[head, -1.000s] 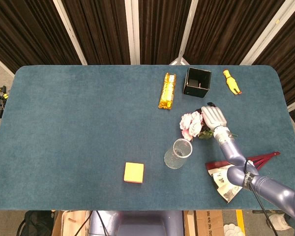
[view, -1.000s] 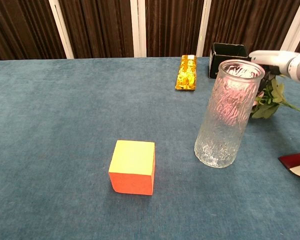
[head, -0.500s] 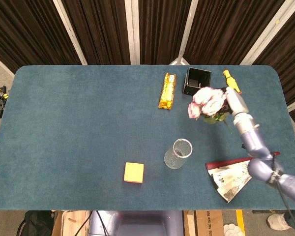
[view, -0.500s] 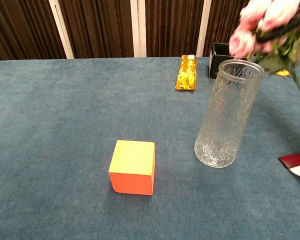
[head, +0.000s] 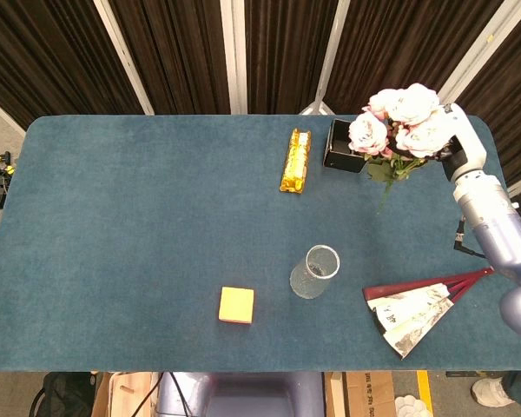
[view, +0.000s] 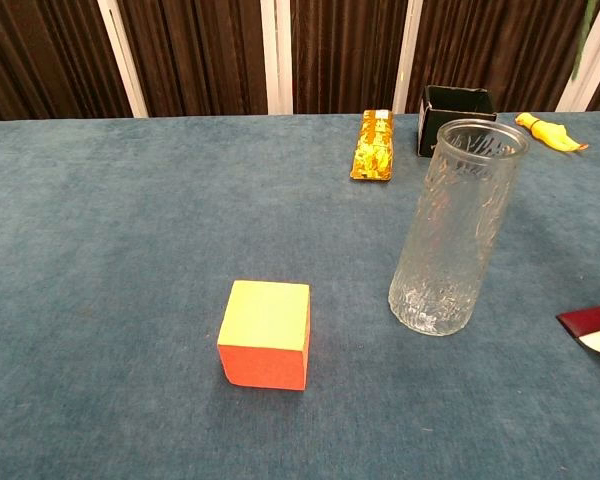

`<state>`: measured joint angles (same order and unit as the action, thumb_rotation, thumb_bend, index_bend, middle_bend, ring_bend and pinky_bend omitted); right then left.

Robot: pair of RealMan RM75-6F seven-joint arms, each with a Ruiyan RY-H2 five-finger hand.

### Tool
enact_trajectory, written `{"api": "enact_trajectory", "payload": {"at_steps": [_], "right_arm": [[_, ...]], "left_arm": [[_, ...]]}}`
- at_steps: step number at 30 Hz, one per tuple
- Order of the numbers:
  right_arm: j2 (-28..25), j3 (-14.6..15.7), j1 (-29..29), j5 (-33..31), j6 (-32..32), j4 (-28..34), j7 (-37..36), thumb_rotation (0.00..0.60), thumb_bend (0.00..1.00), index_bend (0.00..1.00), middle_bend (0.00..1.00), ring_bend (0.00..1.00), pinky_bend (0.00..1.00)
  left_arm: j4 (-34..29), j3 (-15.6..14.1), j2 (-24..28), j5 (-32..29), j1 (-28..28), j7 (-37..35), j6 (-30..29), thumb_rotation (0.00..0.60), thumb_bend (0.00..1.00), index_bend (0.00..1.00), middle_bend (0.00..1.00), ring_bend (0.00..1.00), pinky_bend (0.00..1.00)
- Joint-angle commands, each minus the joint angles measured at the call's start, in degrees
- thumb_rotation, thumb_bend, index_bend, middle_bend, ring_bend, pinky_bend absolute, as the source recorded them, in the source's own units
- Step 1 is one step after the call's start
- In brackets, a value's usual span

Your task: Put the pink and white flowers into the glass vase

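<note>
In the head view my right hand (head: 456,139) holds the bunch of pink and white flowers (head: 398,122) high above the back right of the table, blooms to the left, green stem hanging down. The glass vase (head: 314,272) stands upright and empty near the table's front middle, well below and to the left of the flowers. In the chest view the glass vase (view: 457,227) fills the right centre, and only a sliver of green stem (view: 579,40) shows at the top right edge. My left hand is in neither view.
A yellow-and-orange cube (head: 236,305) sits left of the vase. At the back lie a gold snack pack (head: 295,160), a black open box (head: 347,145) and a yellow rubber chicken (view: 550,132). A folded fan (head: 421,304) lies right of the vase.
My right hand took the flowers off the table beside the vase and has carried them up and back to the right, out of the chest view.
</note>
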<state>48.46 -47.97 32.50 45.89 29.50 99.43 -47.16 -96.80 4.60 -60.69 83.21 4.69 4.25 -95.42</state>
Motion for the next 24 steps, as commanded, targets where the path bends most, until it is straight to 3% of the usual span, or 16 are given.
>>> {"api": "enact_trajectory", "payload": {"at_steps": [1,5,11,17,24], "right_arm": [[-6.3,-4.6,-3.1,-4.9,-0.5,8.8,-3.9,0.6,0.23,0.65,0.55,0.55,0.12],[-10.8,-6.6,-4.7,-8.5,1.7,17.4,-4.8,0.6,0.23,0.65,0.55,0.55,0.12],[-12.6,-6.0,-4.2,-11.3,6.0,25.7,-4.1,0.6,0.23,0.65,0.55,0.55,0.12],[-11.3,-4.1,-1.9,-13.1,10.0,29.2,-3.1,0.6,0.23,0.65,0.55,0.55,0.12],[-6.9,0.2,1.4,-13.3,16.4,30.2,0.8,0.6,0.23,0.65,0.55,0.55,0.12]], "left_arm": [[0.3,0.4,0.0,-0.2,0.2,-0.4,-0.6,0.6,0.25,0.1,0.0,0.0,0.02],[1.5,1.7,-0.9,0.1,0.6,-2.0,-3.3,0.6,0.25,0.09,0.0,0.0,0.02],[3.2,1.8,-0.6,0.7,1.1,-6.0,-4.3,0.6,0.25,0.09,0.0,0.0,0.02],[3.2,2.0,0.0,0.1,1.4,-7.5,-4.2,0.6,0.25,0.09,0.0,0.0,0.02],[3.1,1.8,0.4,0.1,1.4,-7.7,-3.8,0.6,0.25,0.09,0.0,0.0,0.02]]}}
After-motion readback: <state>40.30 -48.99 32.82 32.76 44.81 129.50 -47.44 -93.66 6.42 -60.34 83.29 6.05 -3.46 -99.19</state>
